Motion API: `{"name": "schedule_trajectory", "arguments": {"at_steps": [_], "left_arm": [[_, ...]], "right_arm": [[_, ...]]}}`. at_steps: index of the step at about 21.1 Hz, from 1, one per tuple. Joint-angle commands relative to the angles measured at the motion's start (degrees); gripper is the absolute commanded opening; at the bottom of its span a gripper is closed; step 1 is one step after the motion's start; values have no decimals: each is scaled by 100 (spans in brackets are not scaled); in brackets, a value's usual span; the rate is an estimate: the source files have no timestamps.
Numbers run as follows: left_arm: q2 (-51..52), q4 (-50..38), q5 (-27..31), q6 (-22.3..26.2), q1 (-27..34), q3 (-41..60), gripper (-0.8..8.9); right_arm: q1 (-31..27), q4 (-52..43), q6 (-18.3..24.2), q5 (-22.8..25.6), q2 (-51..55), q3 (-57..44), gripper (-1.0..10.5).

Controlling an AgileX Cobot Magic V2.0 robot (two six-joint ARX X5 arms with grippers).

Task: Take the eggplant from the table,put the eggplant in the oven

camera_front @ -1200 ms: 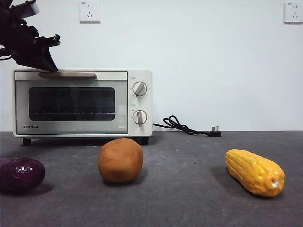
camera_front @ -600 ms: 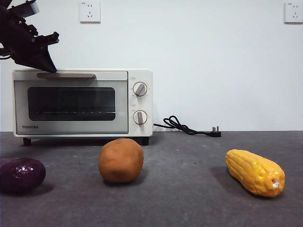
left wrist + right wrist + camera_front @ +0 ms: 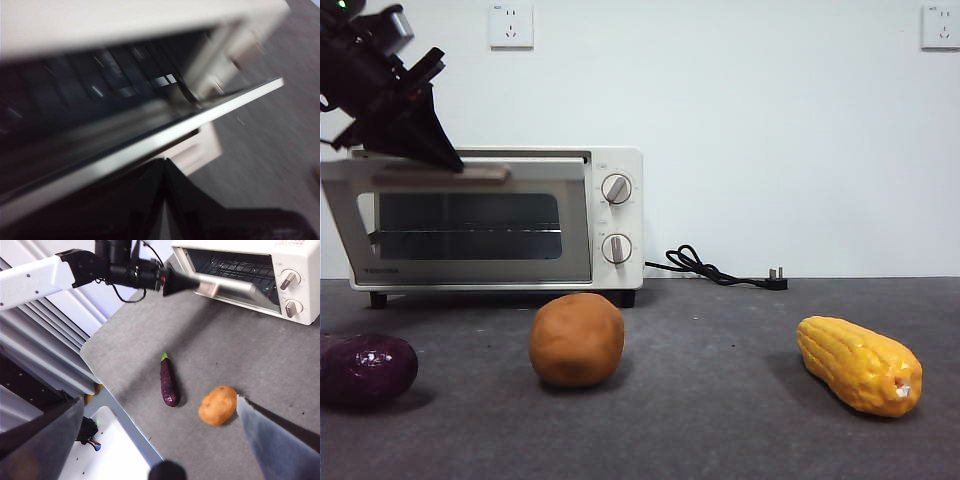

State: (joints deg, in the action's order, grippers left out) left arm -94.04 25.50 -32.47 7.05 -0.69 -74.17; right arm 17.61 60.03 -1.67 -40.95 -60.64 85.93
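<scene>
The left tool (image 3: pixel 440 150) sits on the bar handle (image 3: pixel 440 174) of the oven (image 3: pixel 615 215), its two black jaws pressed together into a narrow wedge at the handle; in the left wrist view the jaws meet with only a thin seam between them (image 3: pixel 164 172), right under the door's bright top edge. The handle is not pinched but merely hooked. The oven door (image 3: pixel 470 225) is tilted outward from its top, part way open, and the wire rack (image 3: pixel 235 265) shows in the dark cavity behind it. The oven stands at the table's (image 3: pixel 720 400) far edge, against the white wall, with its two knobs (image 3: pixel 615 188) beside the door and a black power cord (image 3: pixel 705 268) lying next to it.

The eggplant (image 3: pixel 169 381) lies on the table nearer the front edge, in front of the oven door and well apart from it, untouched; from the right wrist view it is long and dark purple with a green stem end. Just beside it sits a potato (image 3: pixel 576 339), not touching. A corn cob (image 3: pixel 860 365) lies further along the front edge, well apart from both.

The right tool (image 3: pixel 160 440) hangs high above the table with its jaws spread wide and nothing between them.
</scene>
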Motion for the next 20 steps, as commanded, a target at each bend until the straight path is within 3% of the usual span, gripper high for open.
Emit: {"name": "schedule_trajectory", "arguments": {"at_steps": [1,20], "left_arm": [[-249,352,46,57,-55,177,-6],[-249,1510,-52,66,-203,177,-6]], "right_arm": [[7,-44,68,0,-33,13,568],[7,-46,68,0,-33,15,568]]}}
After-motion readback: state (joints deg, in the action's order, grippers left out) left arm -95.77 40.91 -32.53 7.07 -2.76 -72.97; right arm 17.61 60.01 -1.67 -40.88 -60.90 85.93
